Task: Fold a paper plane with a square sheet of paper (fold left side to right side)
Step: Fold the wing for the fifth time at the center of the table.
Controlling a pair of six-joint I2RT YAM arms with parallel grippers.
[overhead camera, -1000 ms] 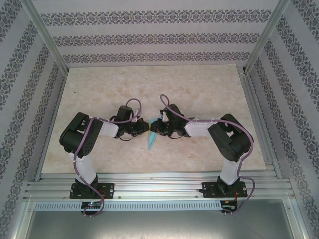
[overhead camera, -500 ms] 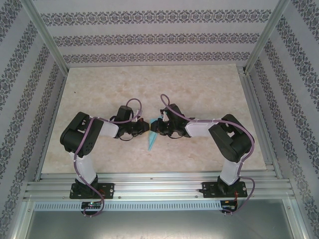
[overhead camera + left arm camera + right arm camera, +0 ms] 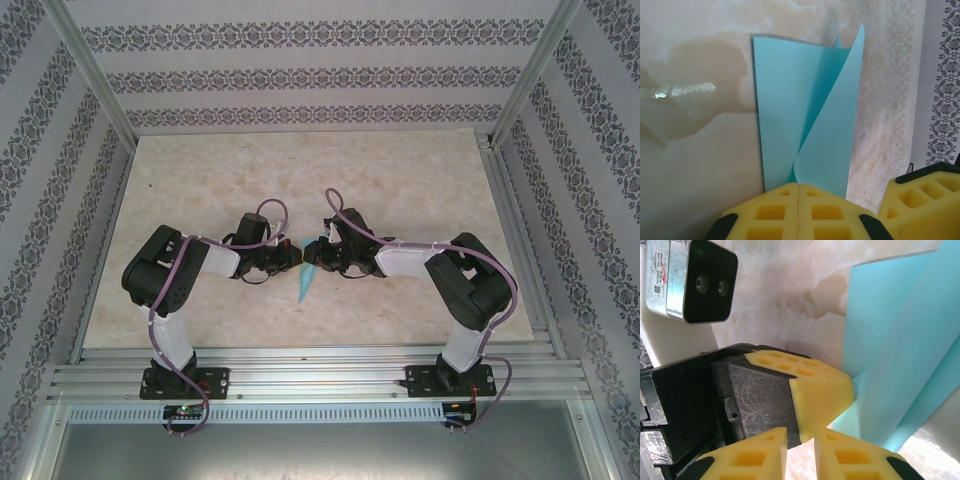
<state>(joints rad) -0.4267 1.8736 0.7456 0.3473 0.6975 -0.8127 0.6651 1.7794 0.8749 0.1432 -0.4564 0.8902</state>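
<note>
Left gripper (image 3: 798,192) fully closed, pad tips butted against the near end of the light-blue paper (image 3: 785,105) (can't tell if a layer is actually nipped). Paper is folded lengthwise into a narrow shape with one flap curling up. It lies on the marble-look table (image 3: 400,180), between the two grippers. Right gripper (image 3: 800,445) barely ajar, thin gap with nothing visible in it, just beside the paper.

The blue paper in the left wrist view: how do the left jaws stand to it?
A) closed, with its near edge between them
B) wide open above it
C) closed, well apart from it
A: the yellow pads of the left jaws meet with no gap, and the blue paper comes out right at their seam.
</note>
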